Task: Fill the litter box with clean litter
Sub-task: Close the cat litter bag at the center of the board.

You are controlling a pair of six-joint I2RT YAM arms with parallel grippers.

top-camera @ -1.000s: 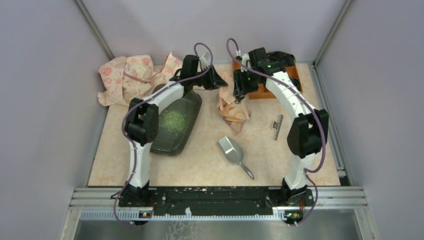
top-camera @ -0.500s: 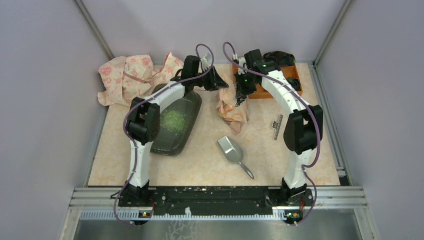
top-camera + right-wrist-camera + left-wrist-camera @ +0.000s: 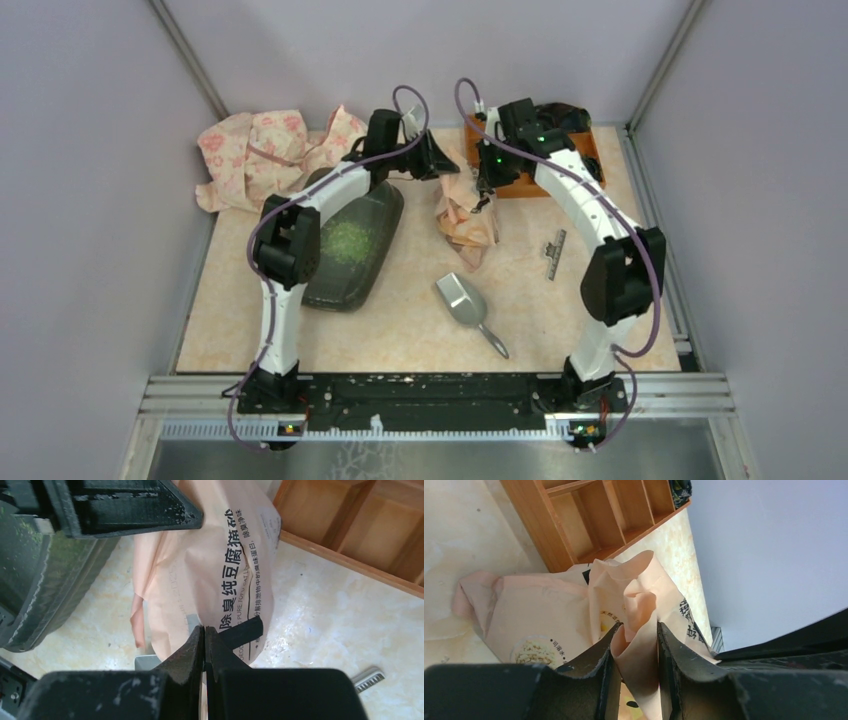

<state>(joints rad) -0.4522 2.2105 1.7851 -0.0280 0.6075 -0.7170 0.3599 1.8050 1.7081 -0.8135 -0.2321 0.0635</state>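
While the litter box (image 3: pixel 345 275), left of centre, holds only a thin patch of clean litter (image 3: pixel 347 240), the left tool (image 3: pixel 638 630) pinches the top of the peach bag (image 3: pixel 465 225); the right tool (image 3: pixel 205 628) has just shut at its side, probably about to open again.

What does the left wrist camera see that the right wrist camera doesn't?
Only the left wrist view: a fold of the peach bag pinched in the left gripper, and a round picture printed on it. Only the right wrist view: the litter box and a toothed metal strip. Both: the bag and the wooden organiser tray.
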